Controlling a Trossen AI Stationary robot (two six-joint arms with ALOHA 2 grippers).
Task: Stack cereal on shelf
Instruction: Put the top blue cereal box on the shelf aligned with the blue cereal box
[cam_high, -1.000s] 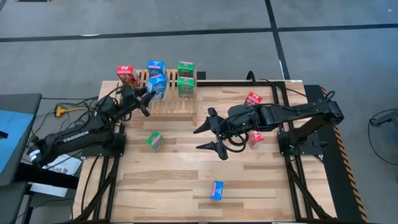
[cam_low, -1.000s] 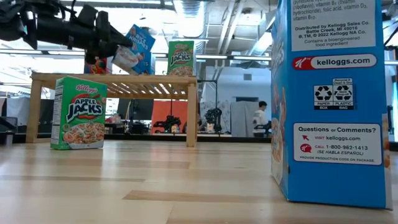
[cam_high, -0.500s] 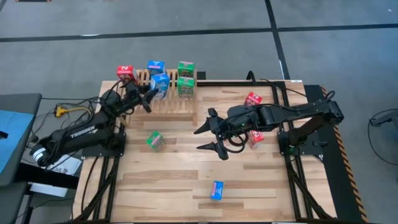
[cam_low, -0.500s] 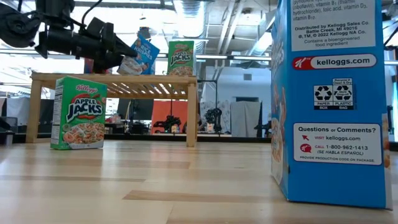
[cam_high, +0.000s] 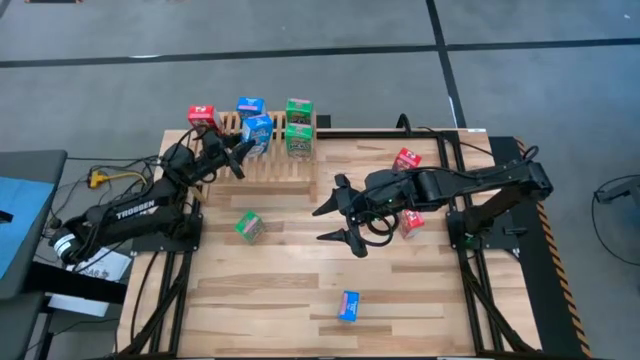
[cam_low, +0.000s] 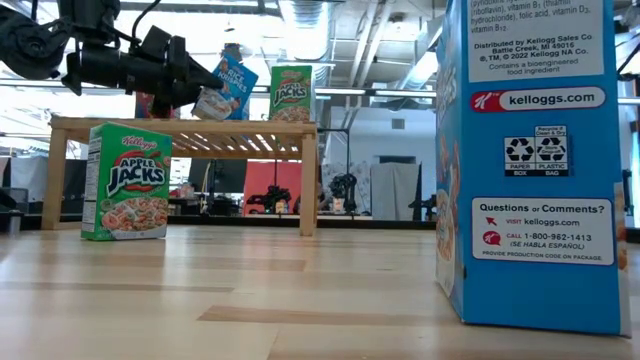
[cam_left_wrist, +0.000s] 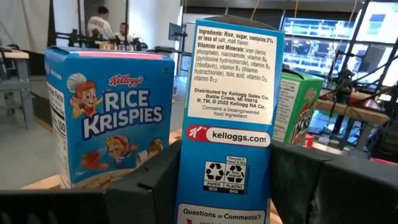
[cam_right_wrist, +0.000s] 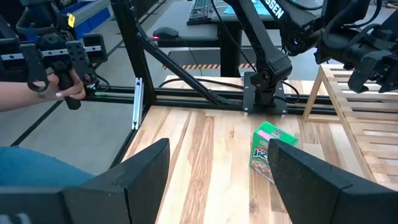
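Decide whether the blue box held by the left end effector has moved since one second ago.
Yes. In the high view, the blue box has shifted toward the shelf's far edge, closer to the standing blue box.

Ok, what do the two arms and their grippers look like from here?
Both are black jointed arms on black bases. The left arm carries white TROSSEN lettering along its link, and a yellow-ended cable trails beside it. The left gripper and the right gripper each have two flat, dark, matte fingers. Thin black cables loop along the right arm.
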